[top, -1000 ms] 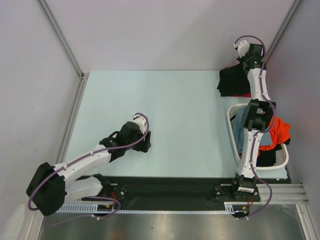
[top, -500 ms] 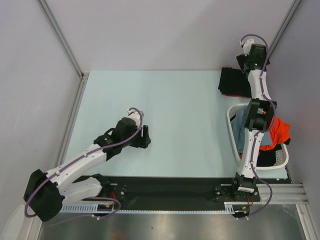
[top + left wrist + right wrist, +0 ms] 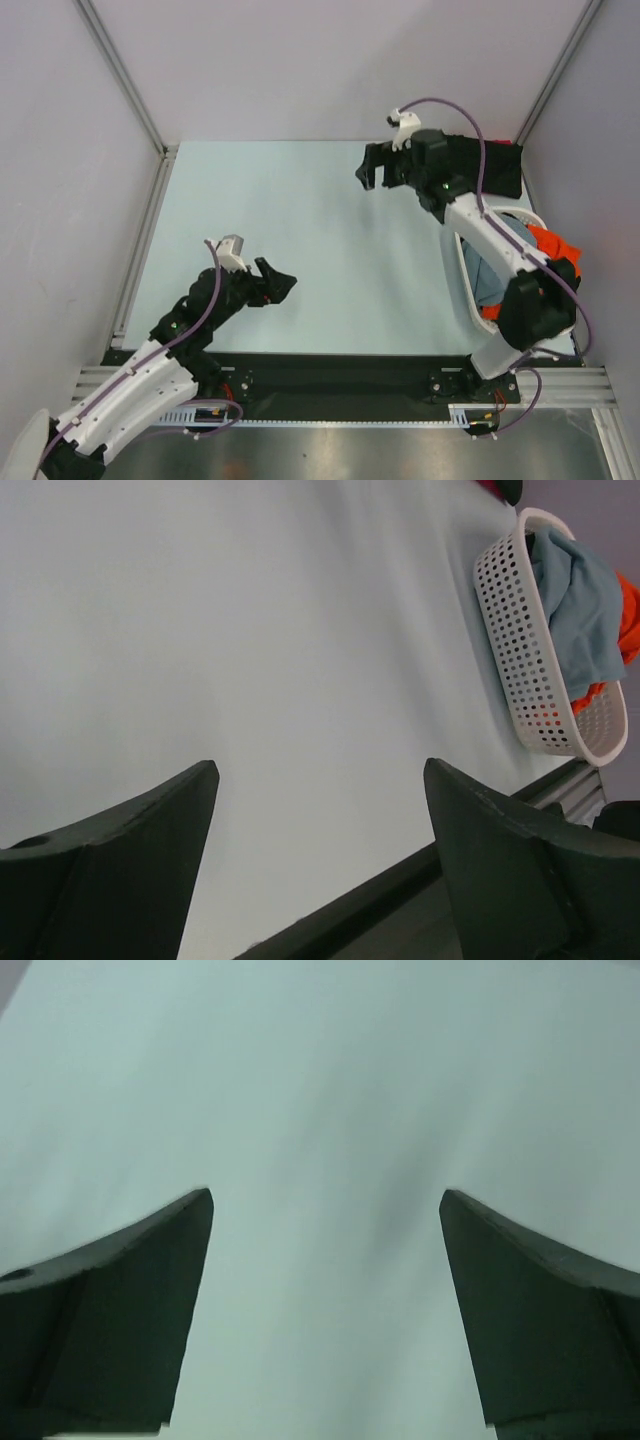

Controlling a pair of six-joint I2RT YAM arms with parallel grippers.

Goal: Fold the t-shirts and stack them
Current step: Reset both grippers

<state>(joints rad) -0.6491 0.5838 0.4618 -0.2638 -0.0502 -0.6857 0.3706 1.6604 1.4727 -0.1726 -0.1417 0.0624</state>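
Table (image 3: pixel 330 230): pale blue-green matte top.
Basket (image 3: pixel 520 650): white perforated plastic, rounded rim, right near part of the table.
Wall panels (image 3: pixel 300 60): pale lilac, on the left, far and right sides.
Frame post (image 3: pixel 122 75): aluminium, far left corner.
Mounting strip (image 3: pixel 350 375): black, along the near edge.

T-shirts (image 3: pixel 580 605) in basket (image 3: pixel 515 630) at table's (image 3: pixel 320 220) right

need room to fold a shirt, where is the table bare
Bare: the middle of the table between left gripper and right gripper, and its far-left corner. Crowded: the right edge, white basket with black t-shirt beyond it.
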